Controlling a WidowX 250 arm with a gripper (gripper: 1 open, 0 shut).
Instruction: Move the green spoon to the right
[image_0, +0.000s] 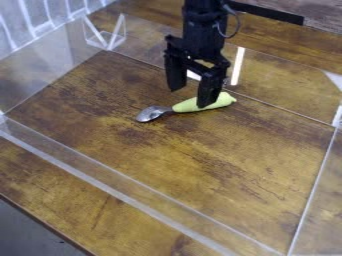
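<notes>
The green spoon (187, 107) lies flat on the wooden table, its yellow-green handle pointing right and its small silver bowl (150, 115) at the left end. My black gripper (193, 94) hangs straight down over the handle, open, with one finger on each side of it. The fingertips sit just above or at the handle; I cannot tell if they touch it. Part of the handle is hidden behind the right finger.
Clear acrylic walls (160, 200) fence the wooden table (201, 170) on all sides. A low clear panel (100, 30) stands at the back left. Bare wood stretches to the right of the spoon up to the right wall (327, 120).
</notes>
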